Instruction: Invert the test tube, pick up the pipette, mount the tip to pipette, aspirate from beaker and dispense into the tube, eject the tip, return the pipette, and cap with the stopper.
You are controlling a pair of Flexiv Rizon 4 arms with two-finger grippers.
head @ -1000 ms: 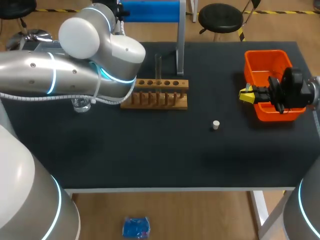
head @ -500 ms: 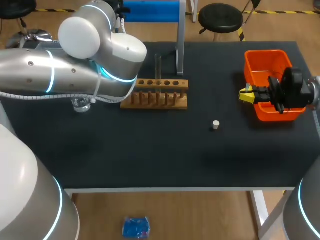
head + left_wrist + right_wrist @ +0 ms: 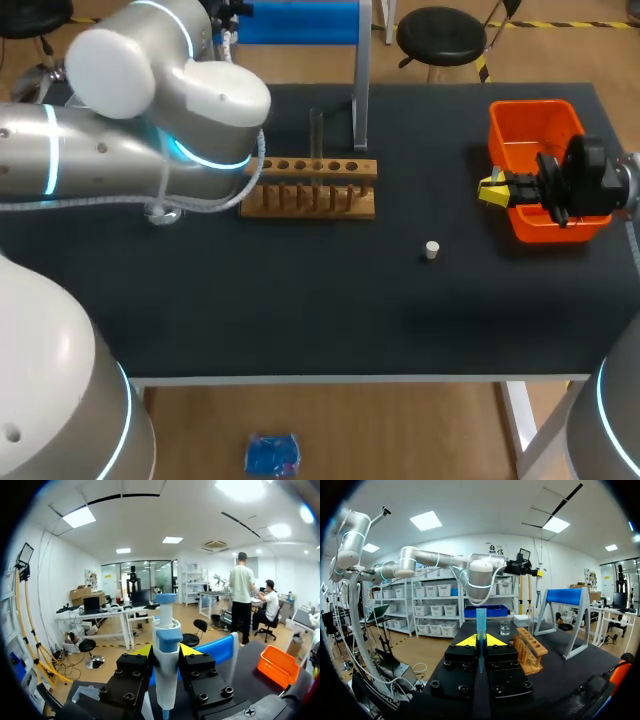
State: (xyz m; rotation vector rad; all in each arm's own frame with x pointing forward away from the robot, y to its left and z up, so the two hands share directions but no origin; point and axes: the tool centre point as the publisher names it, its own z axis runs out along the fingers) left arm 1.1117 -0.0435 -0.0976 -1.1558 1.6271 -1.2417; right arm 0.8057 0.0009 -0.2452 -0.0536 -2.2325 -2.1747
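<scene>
My left gripper (image 3: 167, 653) is shut on the white and blue pipette (image 3: 166, 672), held upright between its fingers; in the head view the arm hides that gripper. My right gripper (image 3: 490, 190) hangs beside the orange bin (image 3: 522, 130) and is shut on a blue pipette tip (image 3: 481, 622), which stands up between its yellow fingertips. A clear test tube (image 3: 317, 132) stands upright in the wooden rack (image 3: 310, 190). The glass beaker (image 3: 160, 212) peeks out under my left arm and also shows as the beaker (image 3: 505, 627) beyond the rack. A small white stopper (image 3: 431, 250) lies on the dark mat.
The blue pipette stand (image 3: 300, 20) is at the table's back edge, one leg (image 3: 360, 100) behind the rack. My bulky left arm (image 3: 150, 120) covers the table's back left. The orange bin sits at the far right.
My left arm's elbow has swung to the left and a little back in the head view. The right arm, rack, tube and stopper have not moved.
</scene>
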